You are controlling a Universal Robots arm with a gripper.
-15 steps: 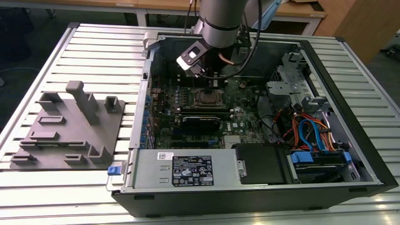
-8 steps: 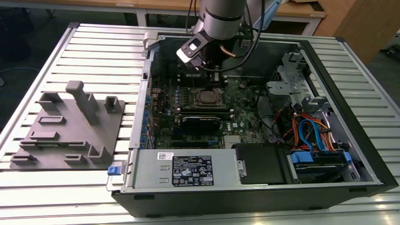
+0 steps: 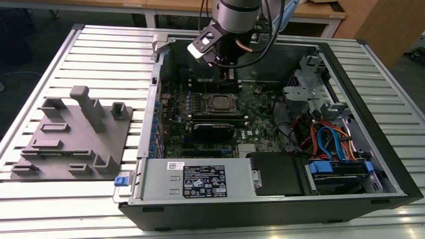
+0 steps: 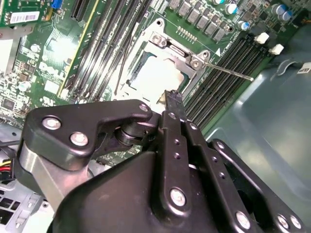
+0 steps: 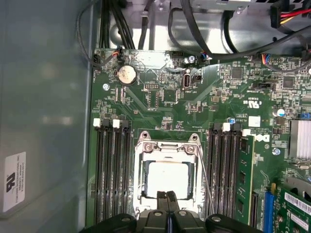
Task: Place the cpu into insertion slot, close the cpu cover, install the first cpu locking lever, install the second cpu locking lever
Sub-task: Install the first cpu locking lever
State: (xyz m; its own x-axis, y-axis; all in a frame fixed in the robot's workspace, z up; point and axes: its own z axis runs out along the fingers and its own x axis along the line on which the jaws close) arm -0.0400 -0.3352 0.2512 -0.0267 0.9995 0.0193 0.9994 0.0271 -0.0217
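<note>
- the cpu (image 5: 167, 175) lies flat in the insertion slot (image 5: 144, 169), its pale metal top showing through the square cut-out of the cpu cover (image 5: 167, 145), which looks folded down over it.
- judged by looks, the chip is light, stiff and thin, and its smooth top gives little purchase. it would be held by its side edges only, never forced, because the contacts beneath it are delicate.
- the cover is thin sheet metal hinged at one end. it likely springs a little, so the free end opposite the hinge is the place to press.
- the gripper (image 5: 167, 196) has its two fingers pressed together with nothing between them. in the second wrist view the joined tip (image 4: 172, 99) sits right at the cover's free edge, and i cannot tell whether it is touching.
- one wire lever (image 5: 206, 177) runs beside the frame and angles out over the memory slots (image 5: 112, 170). a second wire (image 4: 121, 65) stands on the other side. both look unlatched, and they appear springy and thin.
- the socket sits on a green circuit board (image 5: 160, 97) crowded with small parts and flanked by slots on both sides, so there is little side room.
- in the exterior view the board lies deep inside an open computer case (image 3: 371, 149), with cables (image 3: 325, 139) toward that view's right. the case rests on a slatted table (image 3: 99, 55) beside a grey fixture (image 3: 73, 134).
</note>
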